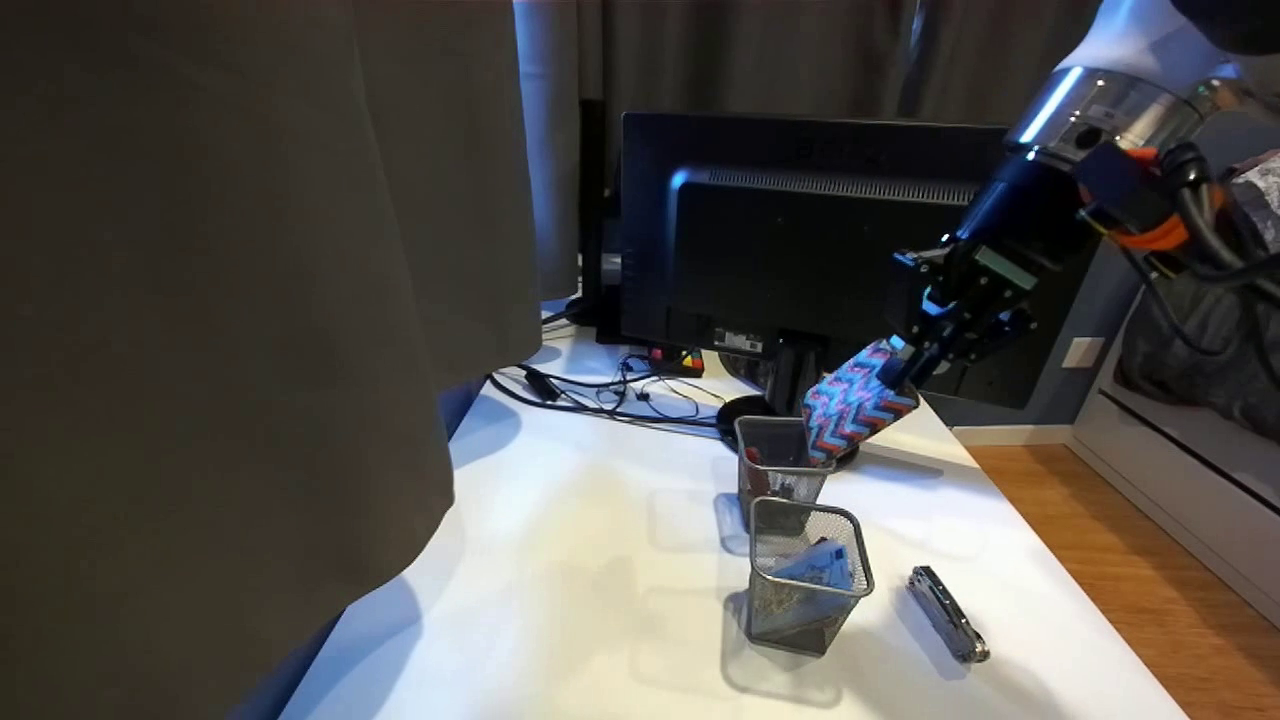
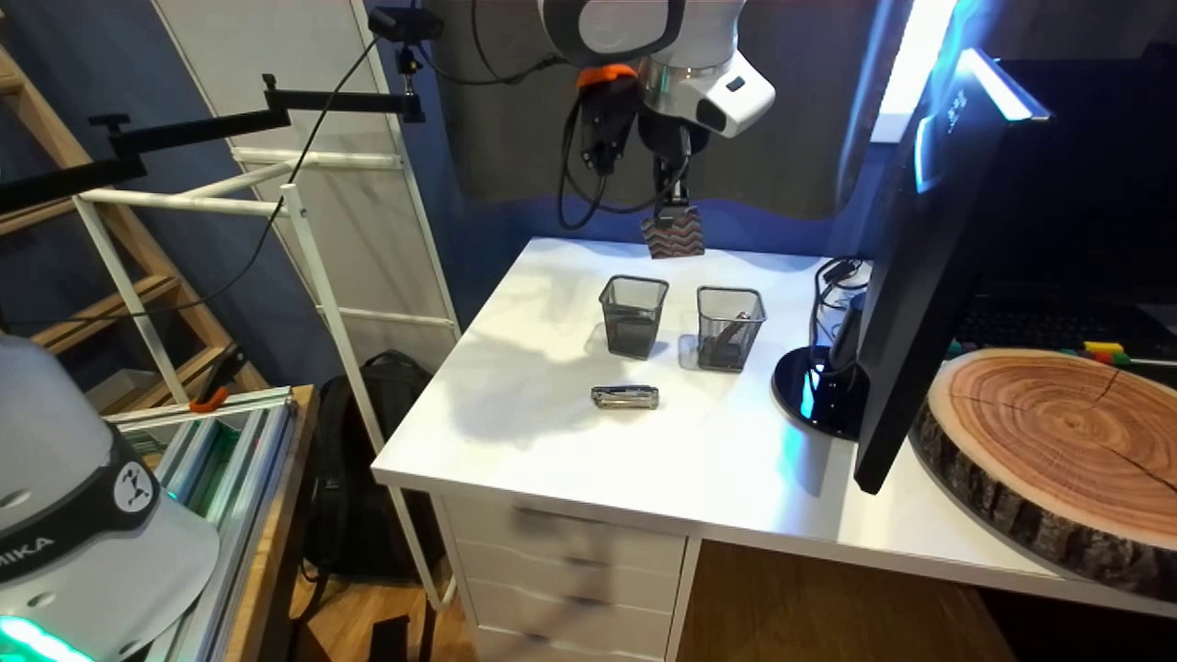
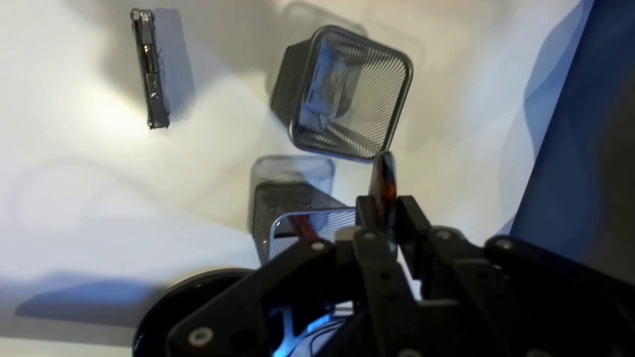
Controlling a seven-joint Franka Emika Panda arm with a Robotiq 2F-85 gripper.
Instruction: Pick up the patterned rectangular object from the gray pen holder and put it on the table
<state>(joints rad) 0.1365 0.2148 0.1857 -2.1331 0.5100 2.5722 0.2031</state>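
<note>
At the tool (image 3: 389, 206), clamped from both sides on the patterned rectangular object (image 1: 850, 405), near its upper end as seen in an exterior view. Slants down and forward from the tool, with the long axis roughly in line with it; shows edge-on straight ahead in the wrist view. Hangs in the air, apart from the surface (image 1: 580, 560) below. Has, lower down and ahead of the tool, a mesh pen holder (image 3: 377, 94) with a blue piece (image 3: 322, 94) inside; lower down and just to the left, partly hidden by the tool, another mesh pen holder (image 3: 285, 198) with a red piece (image 3: 302, 225). Cannot tell for sure the task's gray one from its neighbour. Seems out of both and touching neither. Well to the left and ahead, has a dark elongated gadget (image 3: 151, 74); also to the left, a black round base (image 3: 173, 303). Likely calls for a move away from both pen holders, then a descent; at this slope, probably meets the surface edge-first, so may slip or tip on release unless tilted flatter.
</note>
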